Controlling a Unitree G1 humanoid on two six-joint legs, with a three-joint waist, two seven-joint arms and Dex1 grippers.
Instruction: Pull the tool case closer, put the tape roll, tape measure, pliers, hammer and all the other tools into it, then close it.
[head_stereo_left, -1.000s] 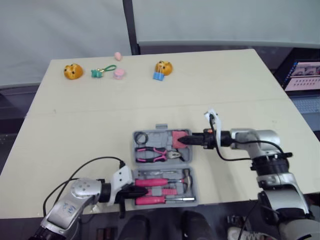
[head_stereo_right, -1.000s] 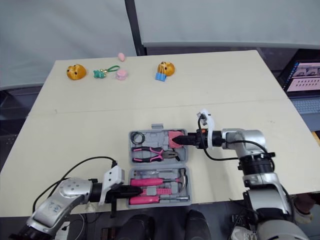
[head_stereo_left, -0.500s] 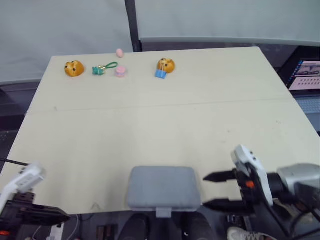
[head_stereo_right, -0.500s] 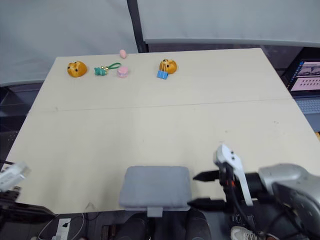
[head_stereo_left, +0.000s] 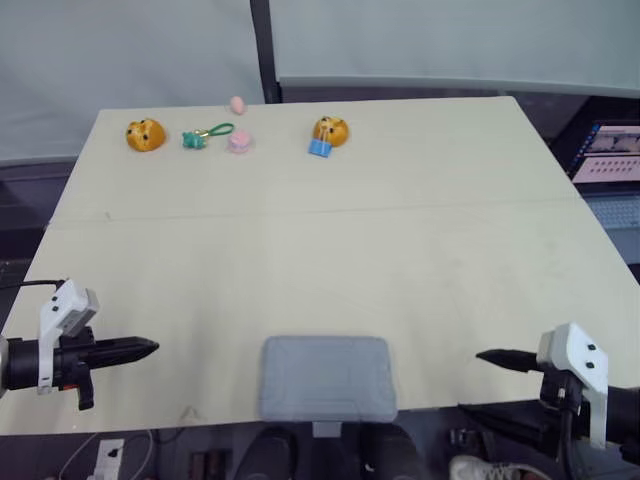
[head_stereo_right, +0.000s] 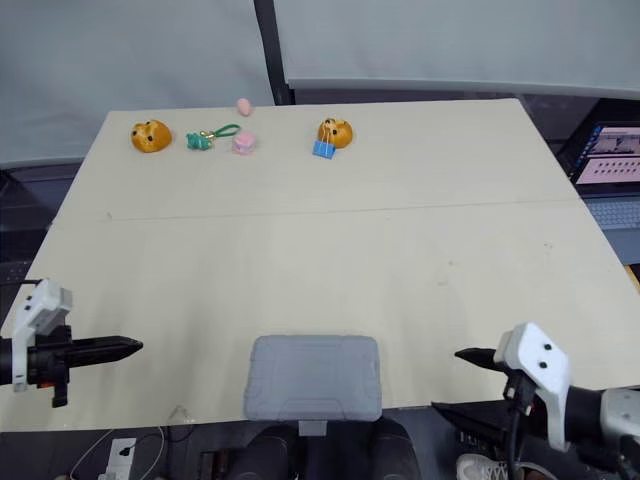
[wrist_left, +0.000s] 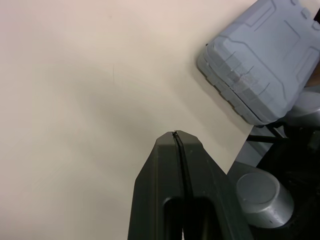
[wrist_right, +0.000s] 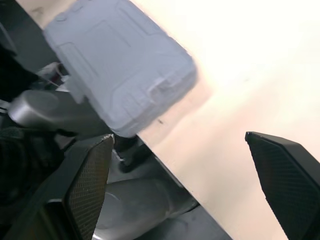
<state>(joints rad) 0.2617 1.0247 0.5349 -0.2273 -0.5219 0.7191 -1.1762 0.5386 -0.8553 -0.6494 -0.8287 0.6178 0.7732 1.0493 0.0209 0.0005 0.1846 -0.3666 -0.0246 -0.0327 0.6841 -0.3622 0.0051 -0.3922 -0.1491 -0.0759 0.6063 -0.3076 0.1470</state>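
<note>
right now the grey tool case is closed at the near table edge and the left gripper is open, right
No: the left gripper is shut, jaws pressed together in the left wrist view. The tool case is indeed closed at the near edge of the table.

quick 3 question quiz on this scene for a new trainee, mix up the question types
1. True or false: the tool case lies shut at the near edge of the table, between the left gripper and the right gripper, touched by neither.
2. Whose fingers stand apart? A: the left gripper's. B: the right gripper's. C: both.
3. Fill in: the blue clip lies toward the table's ____ edge, as seen from the robot.

Key: 1 true. 2 B. 3 far.
</note>
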